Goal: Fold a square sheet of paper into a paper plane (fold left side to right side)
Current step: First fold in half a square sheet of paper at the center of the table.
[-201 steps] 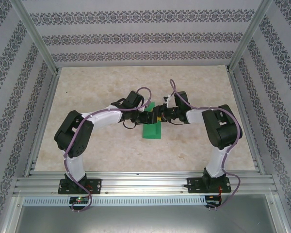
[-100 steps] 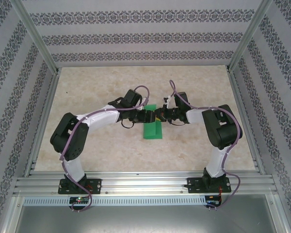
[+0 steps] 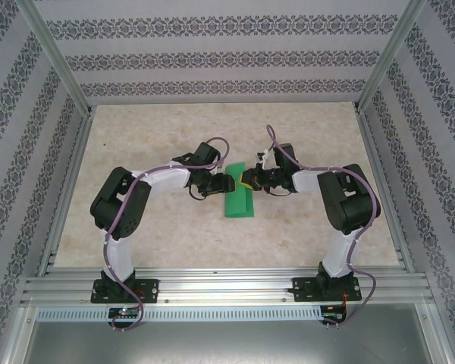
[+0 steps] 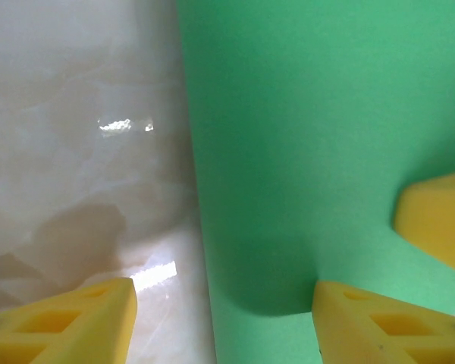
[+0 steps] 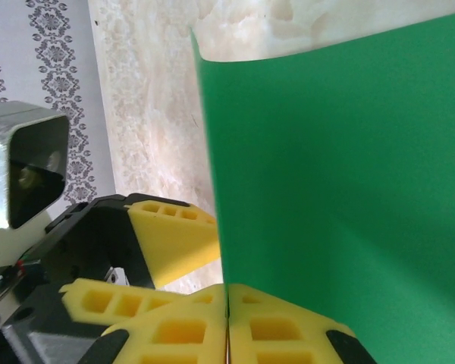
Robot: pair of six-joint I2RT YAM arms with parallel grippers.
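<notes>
The square sheet of paper (image 3: pixel 236 203) is bright green and lies mid-table, bent over on itself so it looks narrow from above. One edge stands up off the table in the right wrist view, where the sheet (image 5: pixel 341 167) rises from my right gripper (image 5: pixel 227 315). That gripper's yellow fingers are shut on the paper's edge. My left gripper (image 3: pixel 229 184) faces it from the left, open. Its fingertips (image 4: pixel 83 322) straddle the sheet's left border (image 4: pixel 288 152), one over bare table, the other over green. My right gripper (image 3: pixel 248 182) almost touches it.
The marble-look tabletop (image 3: pixel 303 136) is walled by patterned panels and aluminium posts (image 3: pixel 53 61). A metal rail (image 3: pixel 227 288) runs along the near edge by the arm bases. Both forearms meet above the table's middle.
The left arm's elbow swung out and back, and its gripper drew slightly left, away from the right gripper. The right arm and the paper have stayed nearly still.
</notes>
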